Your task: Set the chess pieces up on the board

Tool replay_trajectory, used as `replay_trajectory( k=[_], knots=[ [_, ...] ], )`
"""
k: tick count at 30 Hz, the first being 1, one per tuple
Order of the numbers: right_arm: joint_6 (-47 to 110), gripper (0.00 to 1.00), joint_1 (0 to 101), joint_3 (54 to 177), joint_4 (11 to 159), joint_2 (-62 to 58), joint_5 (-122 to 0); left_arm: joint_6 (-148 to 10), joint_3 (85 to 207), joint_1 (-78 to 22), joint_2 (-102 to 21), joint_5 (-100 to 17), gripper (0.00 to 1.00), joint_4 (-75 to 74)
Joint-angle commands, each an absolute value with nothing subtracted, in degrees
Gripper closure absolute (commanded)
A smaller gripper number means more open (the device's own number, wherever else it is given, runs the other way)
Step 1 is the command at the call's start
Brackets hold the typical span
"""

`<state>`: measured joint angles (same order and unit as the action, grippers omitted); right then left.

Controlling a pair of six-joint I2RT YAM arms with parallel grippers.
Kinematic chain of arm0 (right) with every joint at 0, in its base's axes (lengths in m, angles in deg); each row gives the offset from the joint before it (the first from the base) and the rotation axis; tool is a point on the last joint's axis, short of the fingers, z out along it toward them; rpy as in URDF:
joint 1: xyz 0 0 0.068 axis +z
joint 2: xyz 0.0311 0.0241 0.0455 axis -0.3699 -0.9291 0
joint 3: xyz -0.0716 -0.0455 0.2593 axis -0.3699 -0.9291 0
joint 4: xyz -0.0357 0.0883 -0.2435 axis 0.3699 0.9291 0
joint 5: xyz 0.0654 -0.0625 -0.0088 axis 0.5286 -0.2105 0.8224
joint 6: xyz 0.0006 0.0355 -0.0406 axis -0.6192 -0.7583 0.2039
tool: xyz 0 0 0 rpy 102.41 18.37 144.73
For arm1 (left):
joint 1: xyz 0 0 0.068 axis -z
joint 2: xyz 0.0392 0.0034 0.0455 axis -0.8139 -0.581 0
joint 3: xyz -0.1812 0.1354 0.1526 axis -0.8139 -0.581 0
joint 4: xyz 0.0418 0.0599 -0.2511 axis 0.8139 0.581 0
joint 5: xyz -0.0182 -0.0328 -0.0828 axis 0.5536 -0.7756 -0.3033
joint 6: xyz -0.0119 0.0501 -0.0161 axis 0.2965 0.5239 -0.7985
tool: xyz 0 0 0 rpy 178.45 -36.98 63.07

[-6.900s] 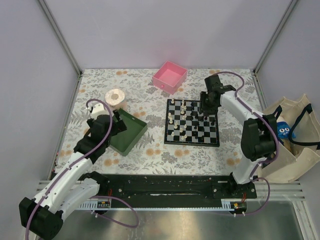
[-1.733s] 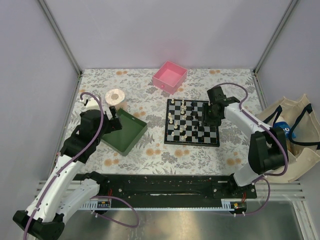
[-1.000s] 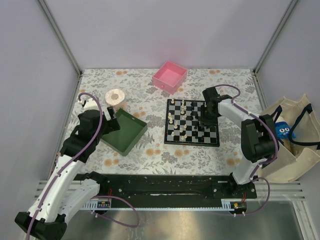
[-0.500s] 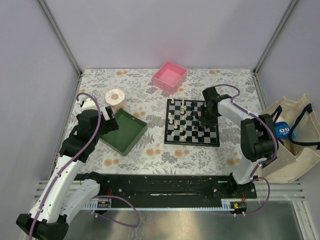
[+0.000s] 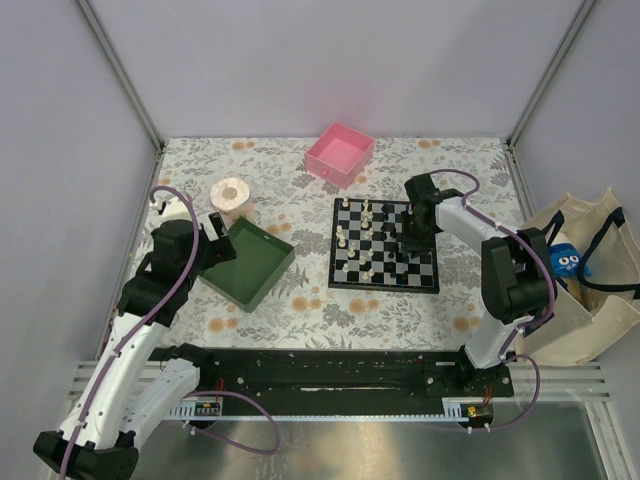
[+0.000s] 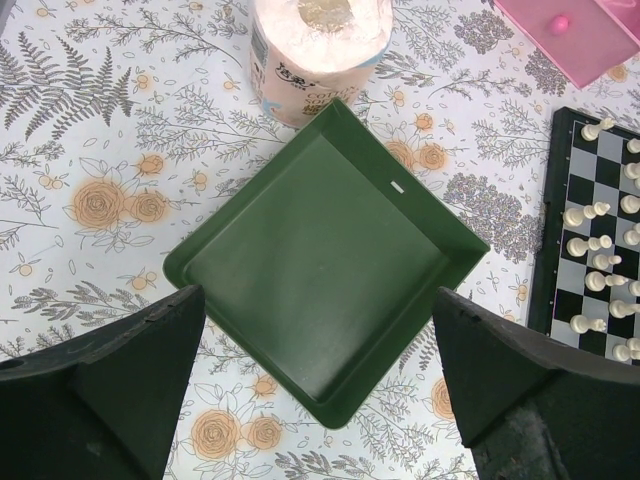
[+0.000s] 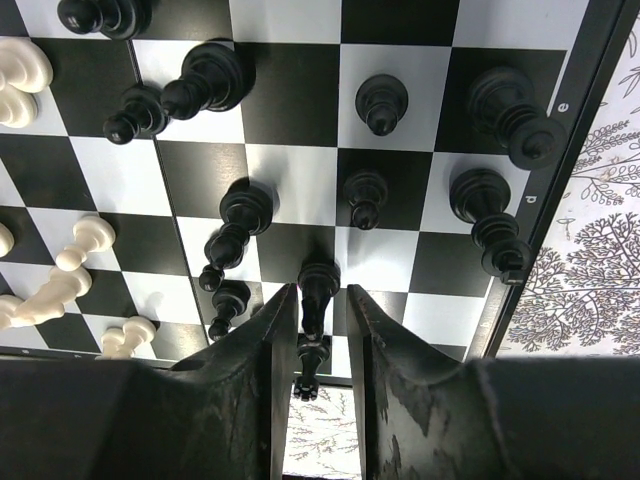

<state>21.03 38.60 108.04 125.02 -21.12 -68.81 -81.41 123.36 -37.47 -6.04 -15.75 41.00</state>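
Tool on right (image 7: 319, 296) pinches black piece (image 7: 318, 278) (left tool (image 6: 318, 305) gapes).

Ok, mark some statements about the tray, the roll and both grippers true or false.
1. The green tray is full. False: it is empty.
2. The left gripper is open above the green tray. True.
3. The right gripper has a finger on either side of a black piece on the board. True.
4. The paper roll lies on the board. False: it stands on the table beside the green tray.
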Motion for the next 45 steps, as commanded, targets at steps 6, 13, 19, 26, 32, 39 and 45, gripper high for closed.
replay_trajectory(
  k=[6, 13, 19, 26, 32, 39, 45],
  knots=[
    [21.58, 0.64, 39.20, 108.65, 125.79, -20.52, -67.15, -80.71, 122.89, -38.22, -5.48, -17.34, 0.01, 38.93],
    [21.67, 0.68, 39.29, 108.74, 125.97, -20.78, -67.33, -80.71, 122.89, -38.49, -5.48, -17.69, 0.01, 38.84],
    [21.50, 0.82, 39.38, 108.57, 126.14, -20.26, -67.59, -80.63, 122.89, -38.66, -5.56, -18.04, 0.01, 38.67],
    [20.79, 0.90, 39.38, 106.72, 126.93, -14.82, -71.80, -80.54, 122.97, -38.84, -5.92, -18.22, 0.01, 38.58],
    [18.77, 0.91, 38.94, 104.09, 127.81, -9.19, -76.64, -80.36, 123.06, -39.01, -6.09, -19.01, 0.01, 38.32],
    [19.38, 0.91, 35.17, 100.92, 128.43, -9.62, -76.92, -80.28, 122.89, -39.28, -5.74, -19.36, 0.01, 38.32],
    [19.12, 0.90, 34.46, 99.34, 126.76, -10.14, -75.59, -80.28, 122.89, -39.45, -5.65, -19.80, 0.01, 38.32]
  ],
)
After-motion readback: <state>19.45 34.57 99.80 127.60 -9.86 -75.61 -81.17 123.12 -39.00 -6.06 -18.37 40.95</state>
